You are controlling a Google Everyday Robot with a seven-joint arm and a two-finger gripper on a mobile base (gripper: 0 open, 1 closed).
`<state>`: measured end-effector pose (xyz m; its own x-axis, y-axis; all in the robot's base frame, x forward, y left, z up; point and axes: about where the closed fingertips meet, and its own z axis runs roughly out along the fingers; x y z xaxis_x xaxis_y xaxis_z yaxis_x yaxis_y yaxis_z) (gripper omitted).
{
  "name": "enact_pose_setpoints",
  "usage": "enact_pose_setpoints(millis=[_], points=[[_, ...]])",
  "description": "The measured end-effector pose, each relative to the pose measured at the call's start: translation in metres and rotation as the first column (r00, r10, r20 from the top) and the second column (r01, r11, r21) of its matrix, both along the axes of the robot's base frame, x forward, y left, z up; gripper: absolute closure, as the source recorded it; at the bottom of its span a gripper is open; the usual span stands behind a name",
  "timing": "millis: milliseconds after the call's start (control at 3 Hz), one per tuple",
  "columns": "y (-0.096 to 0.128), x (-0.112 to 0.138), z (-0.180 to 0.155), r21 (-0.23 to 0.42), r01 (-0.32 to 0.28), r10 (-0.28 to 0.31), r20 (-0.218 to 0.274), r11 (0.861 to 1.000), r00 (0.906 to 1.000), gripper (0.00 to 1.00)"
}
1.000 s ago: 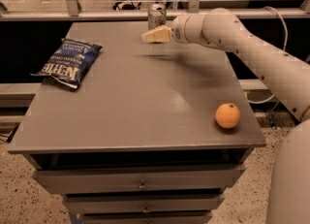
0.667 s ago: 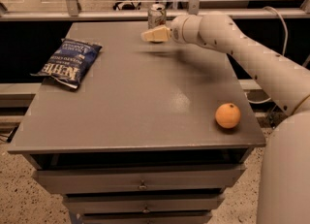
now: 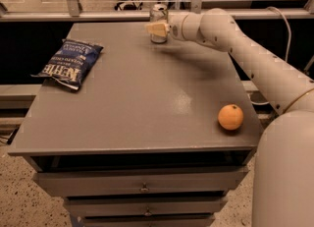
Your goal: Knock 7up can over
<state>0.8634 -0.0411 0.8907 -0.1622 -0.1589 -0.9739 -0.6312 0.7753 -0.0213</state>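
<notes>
Gripper [image 3: 155, 27], grip state unclear, hangs before the 7up can [image 3: 158, 12], which stands upright, top up.

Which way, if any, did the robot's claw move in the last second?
Yes, slightly: the gripper shifted up the picture against the can, now crossing its middle, with the can's base visible below it.

Blue chip bag [image 3: 68, 65] flat on the grey table [image 3: 147, 98], upper left of the frame. Orange [image 3: 230, 117] at right, near the front edge, well apart from the bag (gripper [image 3: 156, 27] at upper centre, near the table's far edge). Drawers [image 3: 142, 182] below, at the bottom of the frame.
</notes>
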Motion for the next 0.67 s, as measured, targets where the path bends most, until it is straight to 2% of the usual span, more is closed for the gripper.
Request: enact_pose_setpoints(millis=[333,667], points=[[0.004,-0.002,0.003,0.016,-0.022,0.022,0.000,1.000,0.9998,0.61],[0.000,-0.015,0.012,0.016,-0.066,0.066,0.008,0.998,0.9978,0.84]])
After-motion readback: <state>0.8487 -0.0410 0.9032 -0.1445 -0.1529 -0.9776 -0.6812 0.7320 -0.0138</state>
